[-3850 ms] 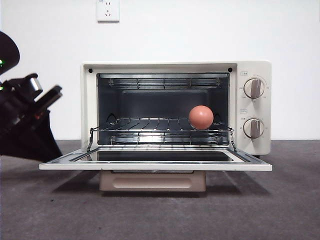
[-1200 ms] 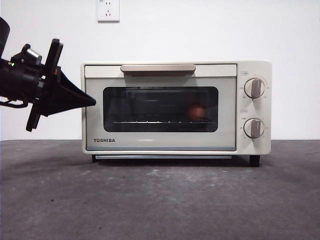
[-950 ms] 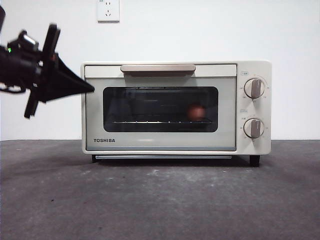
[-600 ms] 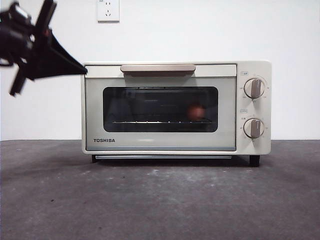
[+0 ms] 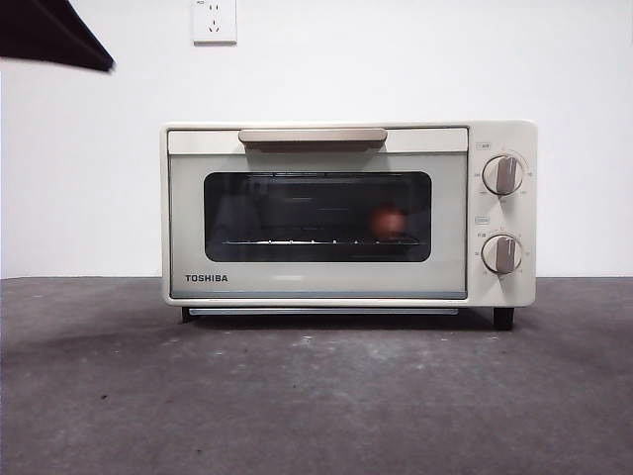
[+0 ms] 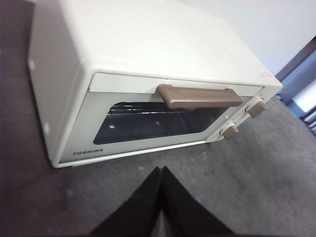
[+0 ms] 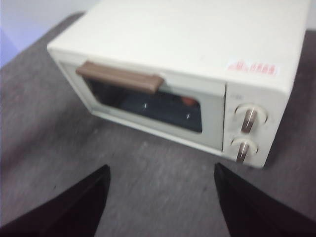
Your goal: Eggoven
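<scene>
Egg (image 5: 389,222) is seen thru the window on the rack inside the TOSHIBA toaster oven (image 5: 316,287), door closed. Left gripper (image 6: 160,172) is pinched together, empty; right gripper (image 7: 160,170) is spread wide, empty. Task looks basically done imo; only pulling both arms clear is called for.

The toaster oven (image 5: 348,213) is cream-white, with a dark glass window (image 5: 317,216), a beige-brown handle (image 5: 313,136), black TOSHIBA lettering and two cream knobs (image 5: 501,174) with grey-beige grips. Behind the glass glows a reddish-brown egg (image 5: 389,221). The table (image 5: 316,396) is mottled dark grey, the wall (image 5: 396,59) plain white with a white socket (image 5: 214,20).
</scene>
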Available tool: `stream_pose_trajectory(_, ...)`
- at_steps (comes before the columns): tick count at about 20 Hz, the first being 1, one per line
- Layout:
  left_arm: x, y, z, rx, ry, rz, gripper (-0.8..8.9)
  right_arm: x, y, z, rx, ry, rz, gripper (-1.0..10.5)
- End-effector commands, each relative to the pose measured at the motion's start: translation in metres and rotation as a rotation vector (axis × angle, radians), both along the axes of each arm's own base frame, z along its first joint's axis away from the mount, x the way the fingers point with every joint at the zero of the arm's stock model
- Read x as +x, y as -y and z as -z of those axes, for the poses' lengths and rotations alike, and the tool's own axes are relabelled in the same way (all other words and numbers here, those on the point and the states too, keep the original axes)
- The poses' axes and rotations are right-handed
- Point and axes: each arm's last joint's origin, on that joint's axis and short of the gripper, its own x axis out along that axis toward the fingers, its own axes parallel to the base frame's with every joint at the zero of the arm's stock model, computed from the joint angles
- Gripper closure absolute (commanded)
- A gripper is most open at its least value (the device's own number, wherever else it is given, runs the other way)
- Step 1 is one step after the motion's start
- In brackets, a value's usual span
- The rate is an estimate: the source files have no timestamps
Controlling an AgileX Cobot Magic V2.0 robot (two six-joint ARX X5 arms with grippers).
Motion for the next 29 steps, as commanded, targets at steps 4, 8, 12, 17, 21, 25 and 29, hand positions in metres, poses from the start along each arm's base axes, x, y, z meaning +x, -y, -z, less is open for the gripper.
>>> stream_pose_trajectory(4,-0.03,-0.002,-0.012,0.055,0.047,0.004,8.08,0.001,-0.004,0.01,-0.006,-0.042,-0.063,6.7)
stream_pose_trajectory(8,-0.043,-0.005,-0.012,0.093,0.037,-0.004,8.08,0.001,-0.007,0.025,-0.011,-0.087,-0.11,7.4)
stream_pose_trajectory(12,-0.048,-0.007,-0.011,0.12,0.033,-0.022,8.08,0.001,-0.014,0.037,-0.003,-0.088,-0.159,8.9)
stream_pose_trajectory(17,-0.048,-0.007,-0.011,0.126,0.034,-0.018,8.08,0.003,-0.022,0.04,0.021,-0.019,-0.179,9.4)
stream_pose_trajectory(21,-0.048,-0.007,-0.011,0.126,0.035,-0.018,8.08,0.005,-0.021,0.038,0.016,0.013,-0.115,9.4)
stream_pose_trajectory(25,-0.048,-0.007,-0.011,0.126,0.035,-0.018,8.08,0.006,-0.022,0.033,0.045,0.057,-0.111,9.4)
stream_pose_trajectory(29,-0.048,-0.007,-0.011,0.126,0.035,-0.019,8.08,0.006,-0.022,0.027,0.081,0.106,-0.109,9.4)
